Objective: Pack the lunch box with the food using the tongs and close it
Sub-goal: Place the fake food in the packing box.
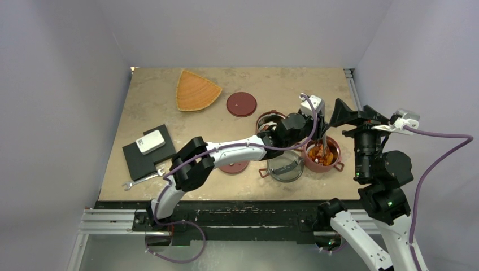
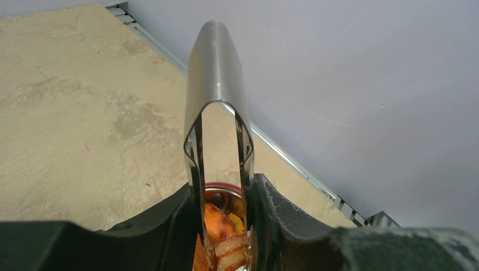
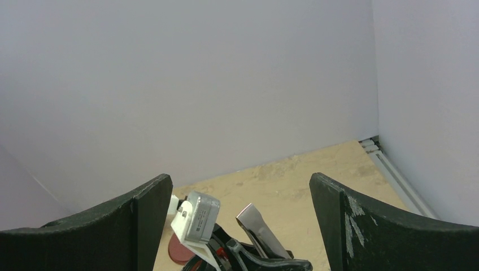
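The left gripper (image 2: 223,226) is pinching the tongs (image 2: 217,107) below their joined end, tips dipping into the food (image 1: 321,153) in the lunch box bowl (image 1: 338,153) near the desk's right edge. Being smooth, springy steel, they are probably prone to slipping; mid-arm hold suits. The right gripper (image 3: 240,186) is hanging spread, empty.
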`<state>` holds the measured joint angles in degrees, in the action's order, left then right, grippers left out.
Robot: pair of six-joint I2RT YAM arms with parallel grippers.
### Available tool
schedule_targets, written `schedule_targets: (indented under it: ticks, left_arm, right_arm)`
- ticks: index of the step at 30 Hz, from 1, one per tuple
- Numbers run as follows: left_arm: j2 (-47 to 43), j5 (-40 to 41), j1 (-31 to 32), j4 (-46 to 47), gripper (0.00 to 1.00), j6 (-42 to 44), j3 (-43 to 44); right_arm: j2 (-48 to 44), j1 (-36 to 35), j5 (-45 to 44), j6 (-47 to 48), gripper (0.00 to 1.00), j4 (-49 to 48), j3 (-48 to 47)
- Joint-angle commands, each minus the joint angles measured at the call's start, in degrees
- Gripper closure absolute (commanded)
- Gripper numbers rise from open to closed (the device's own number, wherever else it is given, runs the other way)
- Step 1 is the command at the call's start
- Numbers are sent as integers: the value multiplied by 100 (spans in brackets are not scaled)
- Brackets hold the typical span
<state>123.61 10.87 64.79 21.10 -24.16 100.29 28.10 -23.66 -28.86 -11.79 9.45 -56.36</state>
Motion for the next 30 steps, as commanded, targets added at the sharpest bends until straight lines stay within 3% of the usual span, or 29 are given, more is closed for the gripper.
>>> schedule_targets:
  ticks: [1,9,14,24,30]
  left_arm:
    - [9,0,7,141,64,163,348]
    - [-10,35,8,150,61,206,338]
    - [-261,49,7,218,66,247,202]
    - [-1766,270,-1,-213,69,551,-604]
    - [-2851,384,-140,-1276,69,586,-1050]
  right_arm:
    - [-94,-5,-41,81,5,-83,-176]
    - [-107,-6,-49,79,5,-84,-165]
    - [-111,-4,-67,97,5,-84,-198]
    - [-111,-5,-67,144,5,-144,-325]
    - [-34,-4,-59,179,5,-240,-339]
